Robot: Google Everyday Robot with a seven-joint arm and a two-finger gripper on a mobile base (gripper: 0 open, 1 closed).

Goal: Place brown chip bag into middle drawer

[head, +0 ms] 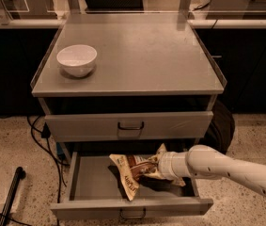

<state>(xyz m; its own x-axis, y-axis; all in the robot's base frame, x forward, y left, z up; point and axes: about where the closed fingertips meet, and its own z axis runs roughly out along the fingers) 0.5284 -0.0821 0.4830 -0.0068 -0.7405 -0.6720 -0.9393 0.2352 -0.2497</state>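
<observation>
The brown chip bag (133,169) is inside the open middle drawer (90,187), tilted, with its cream-yellow ends showing at left and upper right. My gripper (157,167) reaches in from the right on a white arm and is at the bag's right end, over the drawer's right half. The bag hides the fingertips. The bag's lower left end is close to the drawer floor.
The drawer above (130,125) is shut. A white bowl (77,60) stands on the grey cabinet top (142,51) at the left. Dark cables (38,135) and a black pole (11,192) lie on the speckled floor at the left.
</observation>
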